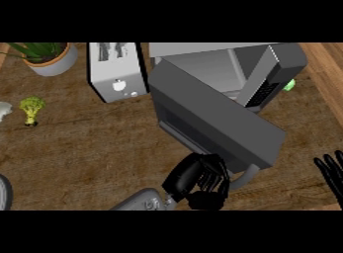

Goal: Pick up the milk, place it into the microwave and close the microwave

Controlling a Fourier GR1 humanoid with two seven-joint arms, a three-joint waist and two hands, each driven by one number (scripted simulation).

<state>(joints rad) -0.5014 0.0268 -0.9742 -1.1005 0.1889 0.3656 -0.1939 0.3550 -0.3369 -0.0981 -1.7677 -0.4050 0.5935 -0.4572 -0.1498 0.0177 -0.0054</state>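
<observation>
Pressing against the lower edge of the microwave door (pixel 218 123), the left hand (pixel 199 180) has its fingers curled and grips nothing that can be seen, resting just beside the door handle (pixel 245 179). The milk cannot be made out; judging by the half-swung door it may already sit inside the microwave (pixel 232 64), though the cavity is mostly hidden. The risk is the hand slipping off the slanted panel or catching the handle, leaving the door ajar. Far to the left of this hand lie a broccoli floret (pixel 32 106) and a potted plant (pixel 48 57); a toaster (pixel 117 69) stands up and left, near the door's hinge side. The right hand (pixel 339 178) rests open, well apart at the right edge, clear of the swing
</observation>
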